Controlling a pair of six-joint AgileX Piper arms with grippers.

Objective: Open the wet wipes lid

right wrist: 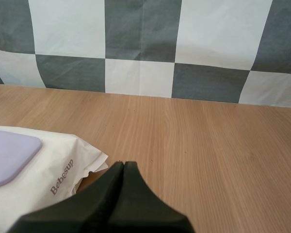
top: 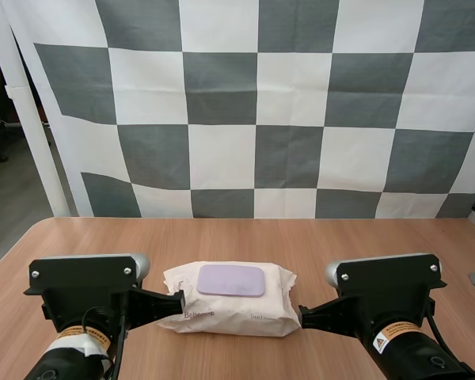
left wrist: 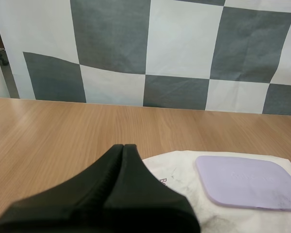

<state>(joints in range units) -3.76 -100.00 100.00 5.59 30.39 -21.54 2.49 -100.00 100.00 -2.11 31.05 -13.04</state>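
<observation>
Wipes pack (top: 245, 313): on tabletop (top: 317, 241), lid (top: 231, 280) down (purple).
Left tool (top: 180, 302): closed, empty, at left end.
Right tool (top: 303, 315): likewise, at right end.

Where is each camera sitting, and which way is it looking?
High view: behind and above, looking down at the white soft wet wipes pack, lilac plastic lid, wooden table; left arm and right arm show.
Left wrist view: on the left arm, facing forward over the pack; left gripper, fingers shut.
Right wrist view: on the right arm, facing forward beside the pack; right gripper, fingers shut.
All share pack and lid.
</observation>
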